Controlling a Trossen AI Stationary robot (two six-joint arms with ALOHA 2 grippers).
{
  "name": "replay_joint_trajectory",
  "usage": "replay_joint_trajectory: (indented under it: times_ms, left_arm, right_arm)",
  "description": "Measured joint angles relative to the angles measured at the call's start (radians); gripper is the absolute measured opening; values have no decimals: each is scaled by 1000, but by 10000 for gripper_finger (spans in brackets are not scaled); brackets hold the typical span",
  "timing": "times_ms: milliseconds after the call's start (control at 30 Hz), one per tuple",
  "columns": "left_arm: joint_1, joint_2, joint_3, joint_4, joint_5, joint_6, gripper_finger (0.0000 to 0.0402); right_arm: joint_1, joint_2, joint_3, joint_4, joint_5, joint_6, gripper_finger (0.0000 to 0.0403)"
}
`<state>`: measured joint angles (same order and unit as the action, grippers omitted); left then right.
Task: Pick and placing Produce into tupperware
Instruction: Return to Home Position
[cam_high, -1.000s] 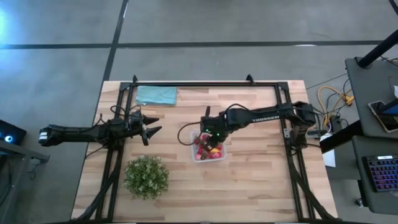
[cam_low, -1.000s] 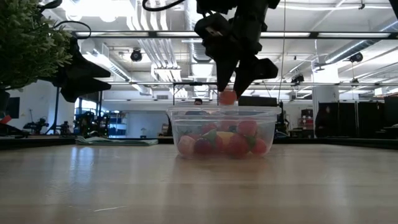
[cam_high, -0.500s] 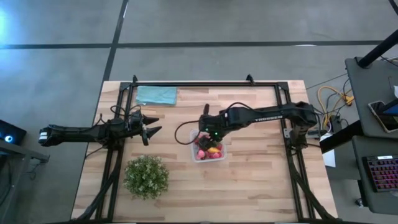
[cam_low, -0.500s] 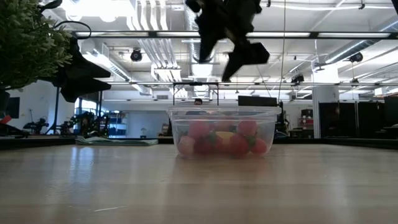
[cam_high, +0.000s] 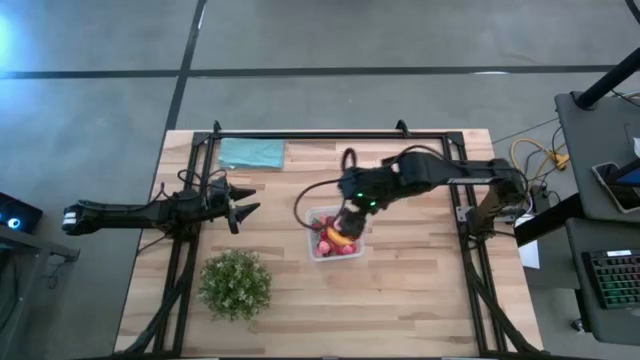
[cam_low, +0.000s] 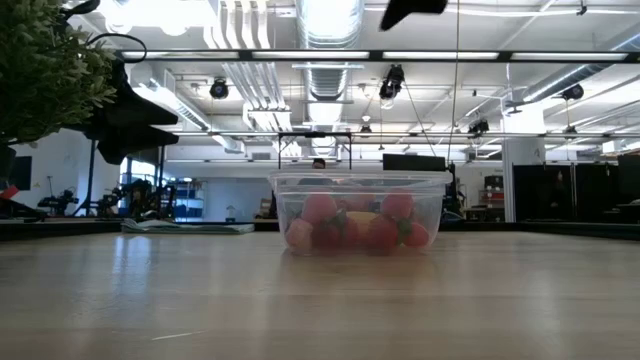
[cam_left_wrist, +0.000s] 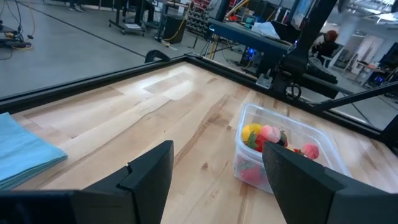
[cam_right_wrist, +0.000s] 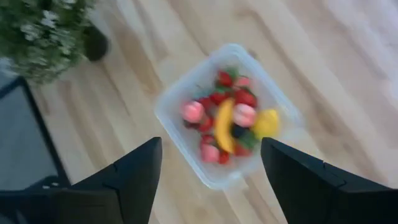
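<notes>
The table (cam_low: 320, 300) is pale butcher-block wood, its planks running across in long, lightly grained strips with a dull sheen. At its near edge in the low view stands a bushy green plant (cam_high: 235, 283), a round tuft of fine leaves.

Near the middle of the table sits the tupperware (cam_low: 300, 180), a clear, thin-walled square tub with rounded corners and a rolled rim. The produce (cam_low: 380, 232) lies heaped inside it and shows through the walls: glossy red, strawberry-like pieces, some rounder matte pink ones, a curved yellow banana (cam_right_wrist: 224, 127) across the middle, a small yellow lemon (cam_right_wrist: 267, 123) towards one corner and a dark piece beside the banana. No fruit shows on the bare wood around the tub.

The right gripper (cam_right_wrist: 210, 155) hangs high above the tupperware, looking straight down into it. Its two flat, dark fingers (cam_right_wrist: 134, 174) are spread wide with nothing between them. In the low view only its tip shows at the upper edge.

The left gripper (cam_left_wrist: 217, 149) hovers over the left side of the table, well apart from the tub and pointing towards it. Its matte black fingers (cam_left_wrist: 149, 177) are also parted and empty.

At the far left of the table lies a teal cloth (cam_high: 251, 152), folded flat into a soft rectangle. A black metal frame (cam_high: 320, 135) runs along the far edge.
</notes>
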<state>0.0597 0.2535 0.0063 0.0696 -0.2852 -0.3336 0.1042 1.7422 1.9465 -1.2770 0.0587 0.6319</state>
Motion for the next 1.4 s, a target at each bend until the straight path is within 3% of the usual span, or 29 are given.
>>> replay_joint_trajectory:
  times_ms: [167,367,567,800,1033,1167,1267,1400]
  left_arm:
    - [0,0,0,0,0,0,233]
    - [0,0,0,0,0,0,233]
    - [0,1,0,0,0,0,233]
    - [0,1,0,0,0,0,233]
    - [0,1,0,0,0,0,233]
    - [0,1,0,0,0,0,233]
    - [0,1,0,0,0,0,233]
    - [0,1,0,0,0,0,233]
  right_arm:
    - [97,-89,-1,-101,94,-4,271]
    - [257,-288,-167,-87,103,39,268]
    - [435,-542,-437,107,166,109,264]
    - [557,-773,-719,378,178,125,274]
    - [596,-884,-962,579,175,60,276]
    - [596,-890,-1084,754,119,25,275]
    - [587,-888,-1140,865,106,-8,275]
    - [516,-892,-1165,860,106,-23,278]
